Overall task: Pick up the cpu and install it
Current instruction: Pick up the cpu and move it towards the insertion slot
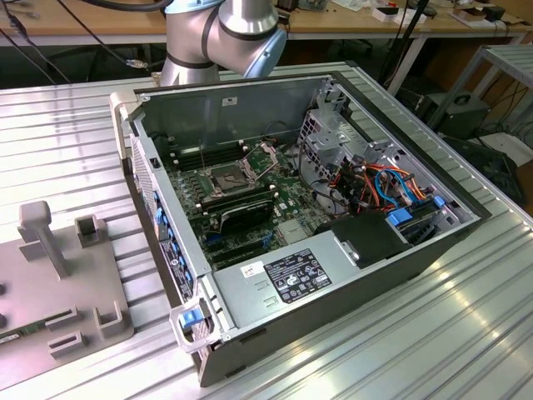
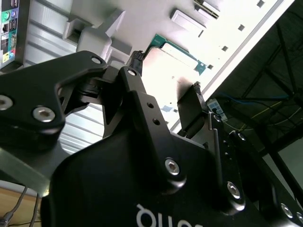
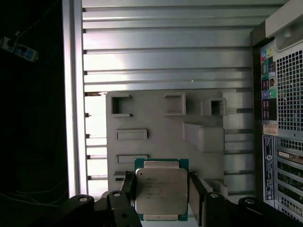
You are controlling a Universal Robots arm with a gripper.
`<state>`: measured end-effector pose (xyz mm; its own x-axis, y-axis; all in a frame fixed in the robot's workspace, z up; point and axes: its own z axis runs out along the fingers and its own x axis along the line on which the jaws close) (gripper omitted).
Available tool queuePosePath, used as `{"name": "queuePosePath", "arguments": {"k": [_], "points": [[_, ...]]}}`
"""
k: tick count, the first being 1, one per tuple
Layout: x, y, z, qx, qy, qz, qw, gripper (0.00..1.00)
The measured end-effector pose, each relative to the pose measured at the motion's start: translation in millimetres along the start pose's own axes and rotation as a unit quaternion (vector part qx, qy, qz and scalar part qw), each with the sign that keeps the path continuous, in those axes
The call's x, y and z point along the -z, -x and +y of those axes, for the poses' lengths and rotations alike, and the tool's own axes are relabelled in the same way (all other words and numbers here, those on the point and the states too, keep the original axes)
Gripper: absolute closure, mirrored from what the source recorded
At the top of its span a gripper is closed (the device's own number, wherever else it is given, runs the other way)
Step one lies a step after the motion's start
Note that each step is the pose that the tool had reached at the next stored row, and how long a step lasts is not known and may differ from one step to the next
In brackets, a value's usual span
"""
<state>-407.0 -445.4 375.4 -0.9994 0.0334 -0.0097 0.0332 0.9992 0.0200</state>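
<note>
On the ribbed metal surface (image 1: 466,333) lies the open computer case (image 1: 225,104), and at about eight o'clock from it in the exterior view sits a grey fixture plate (image 1: 33,283). In the first wrist view the black pincer (image 3: 161,178) is clamped on the cpu (image 3: 161,191), a finger against each side, its silver top toward the camera, over that plate.

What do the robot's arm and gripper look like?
The arm is a thick silver-grey tube with pale blue caps at the joint. The gripper is matt black, built of angular linked bars with silver screw heads, and its body carries white lettering.
</note>
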Motion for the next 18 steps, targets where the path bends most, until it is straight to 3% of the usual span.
{"name": "queuePosePath", "arguments": {"k": [6, 18], "points": [[-0.1, 6.6, 0.2, 0.000, 0.0000, 0.0000, 1.00000, 0.45], [-0.4, 35.4, 1.2, 0.000, 0.0000, 0.0000, 1.00000, 0.45]]}}
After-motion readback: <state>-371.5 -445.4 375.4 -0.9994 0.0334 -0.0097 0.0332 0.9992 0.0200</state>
